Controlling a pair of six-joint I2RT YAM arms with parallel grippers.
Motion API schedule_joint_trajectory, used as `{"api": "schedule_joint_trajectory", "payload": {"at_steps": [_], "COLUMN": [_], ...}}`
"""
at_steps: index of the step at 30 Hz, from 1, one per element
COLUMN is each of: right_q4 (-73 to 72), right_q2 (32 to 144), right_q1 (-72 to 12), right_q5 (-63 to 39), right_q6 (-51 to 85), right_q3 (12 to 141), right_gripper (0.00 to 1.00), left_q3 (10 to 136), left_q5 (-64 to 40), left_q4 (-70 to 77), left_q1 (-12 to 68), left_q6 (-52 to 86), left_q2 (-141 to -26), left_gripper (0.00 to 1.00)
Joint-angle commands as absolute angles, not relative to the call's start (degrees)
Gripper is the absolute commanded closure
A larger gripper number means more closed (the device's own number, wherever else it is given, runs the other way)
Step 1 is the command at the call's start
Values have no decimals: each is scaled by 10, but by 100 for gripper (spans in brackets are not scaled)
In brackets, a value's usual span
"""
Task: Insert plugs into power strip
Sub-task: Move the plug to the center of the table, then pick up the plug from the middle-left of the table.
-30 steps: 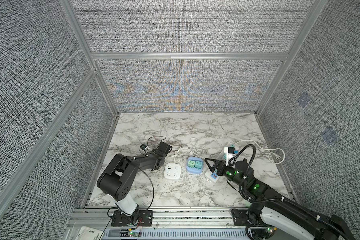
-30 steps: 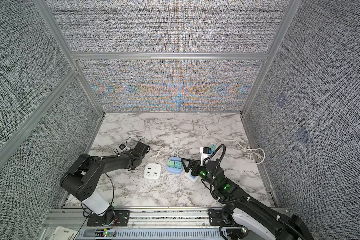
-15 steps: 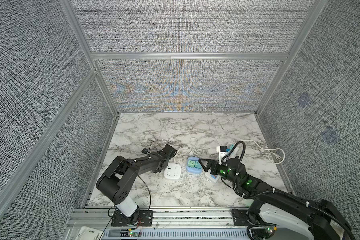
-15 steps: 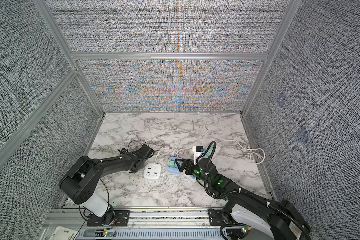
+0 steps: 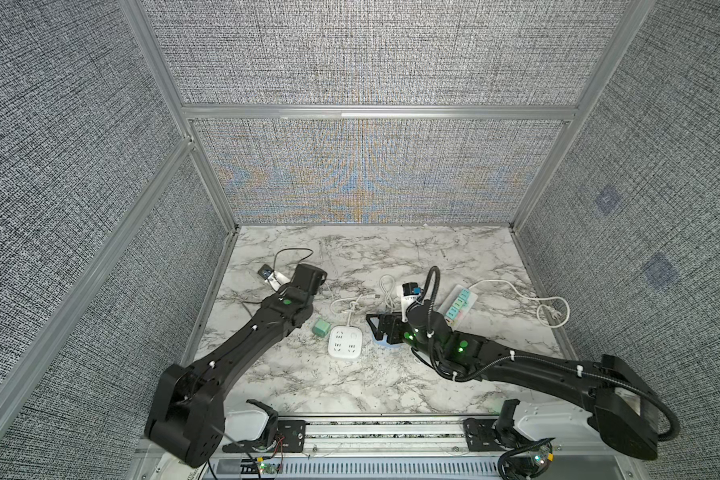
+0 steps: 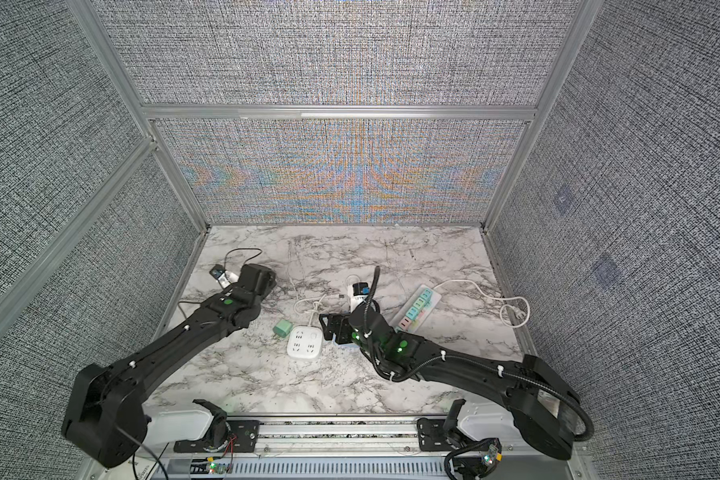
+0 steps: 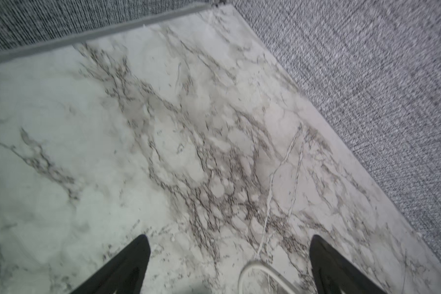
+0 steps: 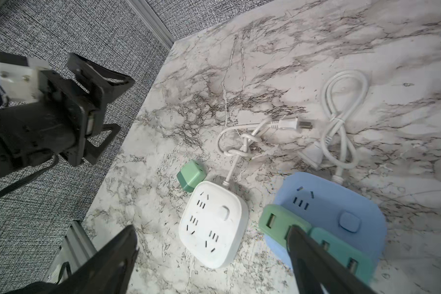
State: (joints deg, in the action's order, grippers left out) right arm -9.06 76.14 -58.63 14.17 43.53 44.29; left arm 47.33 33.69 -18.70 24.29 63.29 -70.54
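The left hand point(image 7: 229, 239) is spread wide over the tabletop point(image 7: 87, 127). The right hand point(image 8: 211, 229), fingers also apart, hovers near the white power strip point(image 5: 345, 341), with a green plug point(image 8: 190, 178) just beside the strip.

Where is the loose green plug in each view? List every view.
Top view: green plug, left of the white power strip.
Top view: green plug, same place.
Left wrist: not in it.
Right wrist: green plug, by that strip's corner.
Shared landmark: the white power strip.
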Motion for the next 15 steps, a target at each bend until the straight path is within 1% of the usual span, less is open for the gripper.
{"api": "schedule_joint_trajectory", "payload": {"at_steps": [1, 3, 5, 8, 12, 15], "right_q4": [-43, -29, -19, -10, 24, 49], "right_q2": [810, 854, 895, 968, 1073, 1143], "right_q1": [-606, -619, -629, -642, -648, -647], "right_q5": [190, 192, 193, 180, 156, 165], "right_q6": [438, 441, 445, 445, 445, 444], "right_q3": [490, 526, 576, 642, 750, 823], "right_gripper": [9, 10, 11, 11, 13, 13], "left_q3": [423, 390, 387, 392, 414, 395], "left_q5": [303, 292, 269, 245, 242, 225], "left_q4": [-84, -48, -54, -52, -93, -90], "left_q1": [208, 188, 163, 144, 116, 81], "left_q6": [510, 479, 481, 459, 450, 452], "left_q2": [-649, -614, -597, -595, -603, -581], "left_gripper": [1, 1, 1, 1, 1, 1]}}
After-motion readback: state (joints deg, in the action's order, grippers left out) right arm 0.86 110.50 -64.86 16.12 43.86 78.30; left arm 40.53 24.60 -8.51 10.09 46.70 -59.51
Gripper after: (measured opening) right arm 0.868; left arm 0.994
